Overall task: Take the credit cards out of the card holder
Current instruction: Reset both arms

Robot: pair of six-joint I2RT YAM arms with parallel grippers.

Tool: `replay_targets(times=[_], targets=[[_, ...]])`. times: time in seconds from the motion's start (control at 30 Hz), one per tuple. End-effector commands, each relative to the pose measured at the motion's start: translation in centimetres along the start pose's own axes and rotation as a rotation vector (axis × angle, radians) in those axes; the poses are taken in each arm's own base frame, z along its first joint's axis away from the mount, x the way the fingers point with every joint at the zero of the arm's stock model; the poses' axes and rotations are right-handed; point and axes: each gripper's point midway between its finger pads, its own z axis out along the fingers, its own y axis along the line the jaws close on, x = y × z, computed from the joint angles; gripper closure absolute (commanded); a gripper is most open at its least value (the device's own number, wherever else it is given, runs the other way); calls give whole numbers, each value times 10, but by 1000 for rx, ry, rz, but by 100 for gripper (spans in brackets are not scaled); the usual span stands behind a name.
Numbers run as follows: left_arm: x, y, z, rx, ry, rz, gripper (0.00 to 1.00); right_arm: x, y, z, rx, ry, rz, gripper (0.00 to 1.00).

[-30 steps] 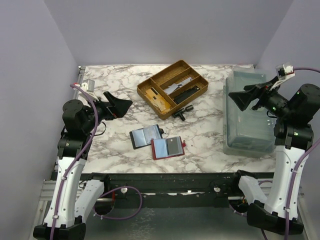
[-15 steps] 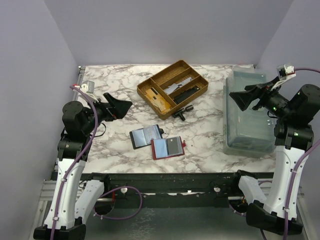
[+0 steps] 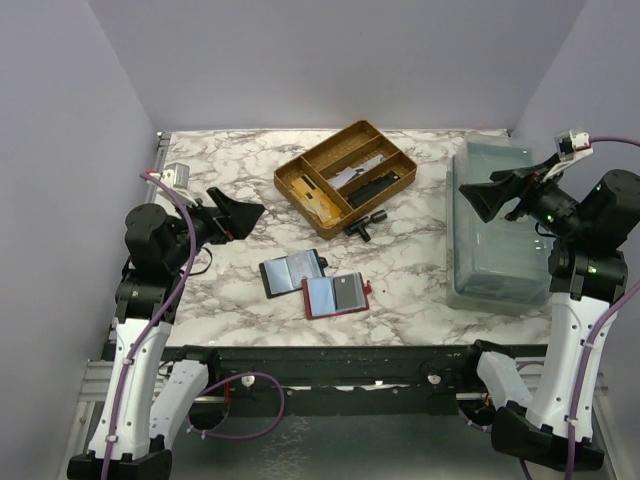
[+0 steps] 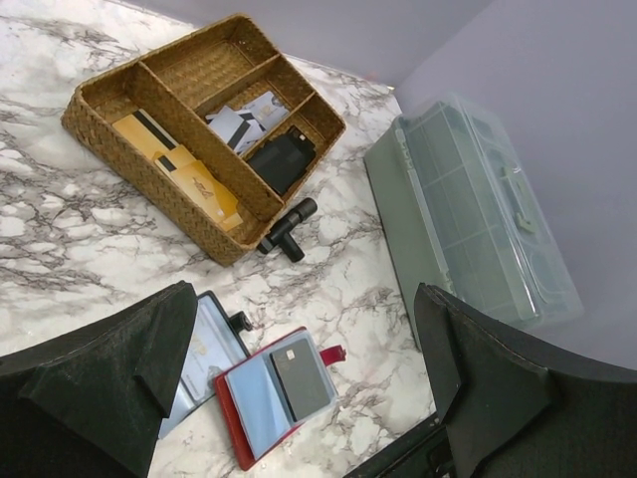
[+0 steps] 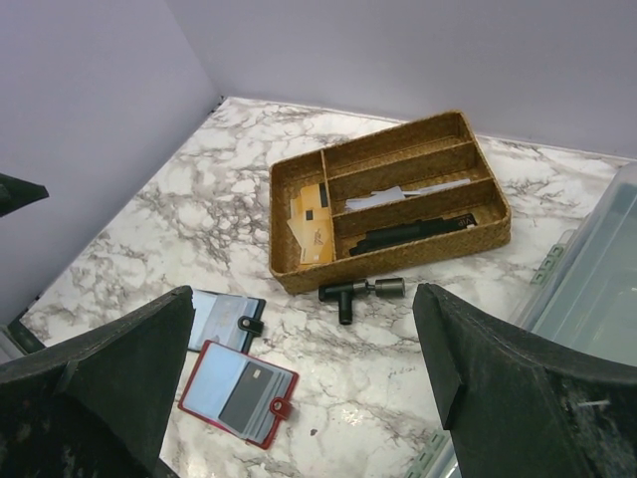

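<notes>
Two card holders lie open and flat on the near middle of the marble table (image 3: 420, 270), just beside each other. The black card holder (image 3: 291, 272) is to the left and slightly farther, the red card holder (image 3: 336, 295) to the right and nearer, its tab pointing right. The credit cards (image 3: 321, 293) are inside the holders, showing as a dark grey face in the red one and a pale face in the black one; none lies loose on the marble. Beyond the holders sits a woven tray (image 3: 301, 196) turned at an angle, with yellow cards (image 4: 171, 161) in one compartment, white slips (image 4: 242, 121) in another and a flat black item (image 4: 281, 159) beside them. A small black T-shaped tool (image 3: 363, 224) lies just off the tray's near edge. A clear lidded plastic bin (image 3: 497, 250) stands along the right side. The left gripper (image 3: 240, 212) hangs over the left part of the table, jaws spread wide and holding nothing. The right gripper (image 3: 476, 202) is raised at the bin's left edge, likewise spread and holding nothing.
</notes>
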Motion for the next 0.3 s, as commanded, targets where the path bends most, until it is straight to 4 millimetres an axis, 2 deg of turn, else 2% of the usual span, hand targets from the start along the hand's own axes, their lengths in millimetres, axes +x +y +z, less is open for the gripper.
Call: replay_targets(times=[0.0, 0.27], targets=[[8, 3, -3, 0, 21, 3, 1, -2, -1, -1, 5, -15, -5, 1], [9, 3, -5, -1, 20, 9, 1, 0, -3, 0, 6, -13, -1, 1]])
